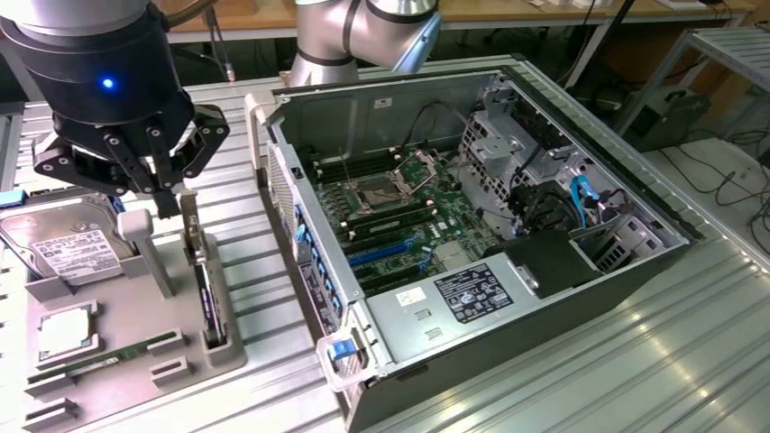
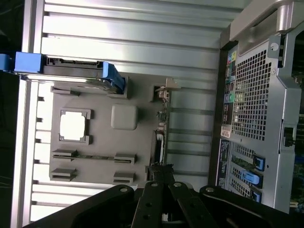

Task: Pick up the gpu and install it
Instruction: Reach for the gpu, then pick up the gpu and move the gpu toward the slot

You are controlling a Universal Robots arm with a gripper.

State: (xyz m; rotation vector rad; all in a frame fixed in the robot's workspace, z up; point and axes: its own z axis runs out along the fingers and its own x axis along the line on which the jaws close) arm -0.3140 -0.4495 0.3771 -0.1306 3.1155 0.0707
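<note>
One card mattered to me on this job: the gpu [image 1: 207, 298], a flat green circuit board with a silver metal bracket on one end, which stood on edge in a narrow slot of the grey moulded parts fixture [image 1: 144, 311]. I judged it was parked upright so that its upper edge was offered to a top-down grasp. On the wrist view I saw it edge-on [image 2: 159, 137], bracket end farthest from the fingers.

My black two-finger gripper [image 1: 169, 203] hung over the card's far end, at about eleven o'clock from the slot on the exterior view's dial. Its jaws were drawn fully together. They did not pinch the board's edge but merely sat above it; on the wrist view the fingertips [image 2: 160, 173] met right at the card's end.

At three o'clock from the fixture lay the dark grey tower computer case [image 1: 325, 126], on its side with the panel off, presumably so the green motherboard [image 1: 398, 212] and its slots faced upward. The card was not yet in it.

At nine o'clock from the card sat a silver boxy hard drive [image 1: 72, 248]. Its white label and the black sticker [image 1: 472, 293] inside the case carried print too small for me to read.
</note>
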